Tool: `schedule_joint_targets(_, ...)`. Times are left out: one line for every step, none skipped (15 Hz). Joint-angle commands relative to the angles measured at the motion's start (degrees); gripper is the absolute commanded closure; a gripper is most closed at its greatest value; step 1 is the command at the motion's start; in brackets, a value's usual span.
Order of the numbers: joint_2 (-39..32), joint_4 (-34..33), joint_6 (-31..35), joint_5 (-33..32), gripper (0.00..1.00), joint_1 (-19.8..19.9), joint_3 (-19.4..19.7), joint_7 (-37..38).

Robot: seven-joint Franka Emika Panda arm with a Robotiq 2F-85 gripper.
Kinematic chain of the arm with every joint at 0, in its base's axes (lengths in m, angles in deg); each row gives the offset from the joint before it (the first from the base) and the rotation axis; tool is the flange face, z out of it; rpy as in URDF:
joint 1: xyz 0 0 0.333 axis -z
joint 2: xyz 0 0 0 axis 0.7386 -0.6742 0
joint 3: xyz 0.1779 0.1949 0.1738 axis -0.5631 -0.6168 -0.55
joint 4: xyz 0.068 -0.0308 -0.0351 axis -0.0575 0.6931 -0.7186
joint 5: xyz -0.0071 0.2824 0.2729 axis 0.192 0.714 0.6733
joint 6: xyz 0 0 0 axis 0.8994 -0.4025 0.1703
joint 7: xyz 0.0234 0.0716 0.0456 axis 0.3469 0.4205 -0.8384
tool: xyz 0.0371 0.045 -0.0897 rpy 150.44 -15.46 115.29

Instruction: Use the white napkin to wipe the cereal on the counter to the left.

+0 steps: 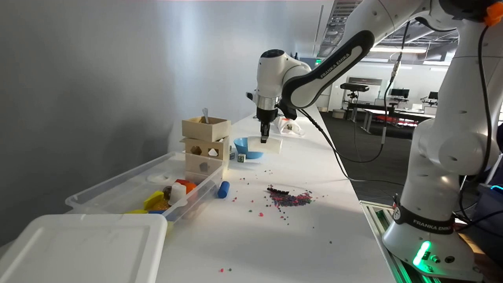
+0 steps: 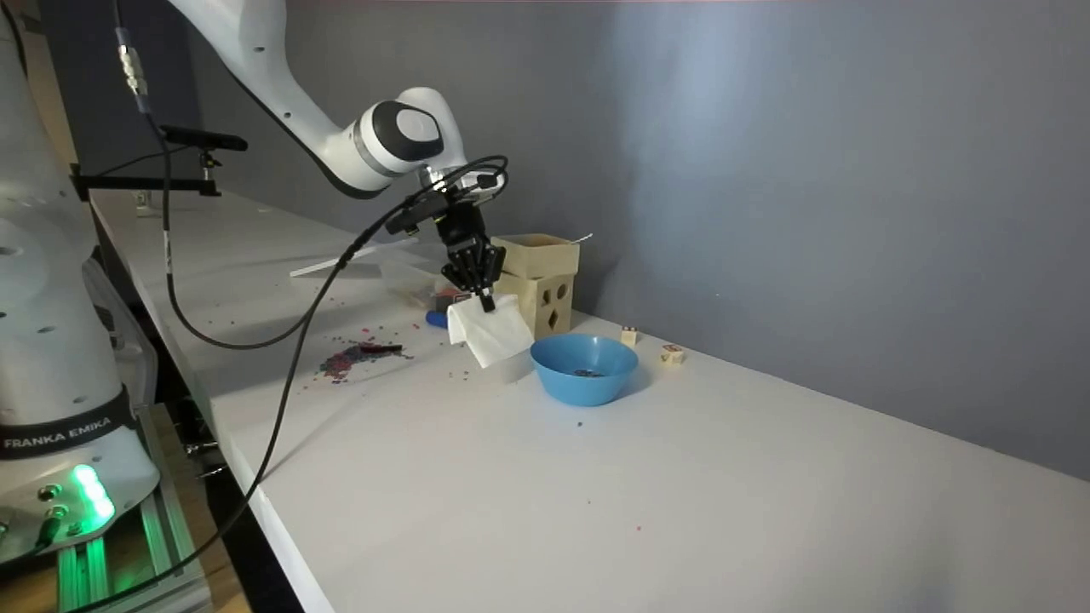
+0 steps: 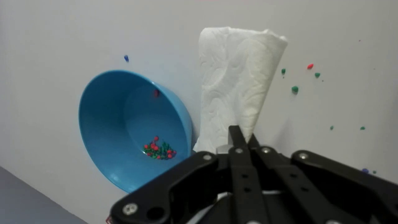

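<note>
Gripper clamped on white napkin, right of bowl in wrist view. Cereal heaped nearer on counter in an exterior view.

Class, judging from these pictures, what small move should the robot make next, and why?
Probably carry the white napkin over to the cereal pile: the gripper pinches the napkin, but it hangs near the blue bowl, away from the pile.

In an exterior view, the cereal pile lies on the counter left of the napkin, the bowl (some cereal inside) at the napkin's right.
</note>
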Motion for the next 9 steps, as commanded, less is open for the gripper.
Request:
schedule_joint_targets(-1.93,0.92,6.66,1.88,1.0,-0.66,2.83,-12.82)
schedule_joint_targets(-2.44,1.44,8.33,0.99,1.0,-0.41,3.33,-15.72)
schedule_joint_targets(-3.14,1.07,9.78,-0.68,1.0,0.05,3.99,-18.34)
schedule_joint_targets(-4.23,0.09,10.38,-3.21,1.0,0.63,4.63,-18.07)
schedule_joint_targets(-5.59,-0.67,10.89,-5.39,1.0,1.05,5.35,-18.46)
schedule_joint_targets(-6.48,-0.99,11.73,-8.57,1.0,1.34,6.01,-17.96)
schedule_joint_targets(-7.47,-1.28,12.79,-12.01,1.0,1.53,6.62,-16.35)
schedule_joint_targets(-8.6,-2.01,14.02,-14.95,1.0,1.74,7.25,-14.3)
schedule_joint_targets(-10.01,-2.85,15.53,-19.49,1.0,1.88,7.98,-10.78)
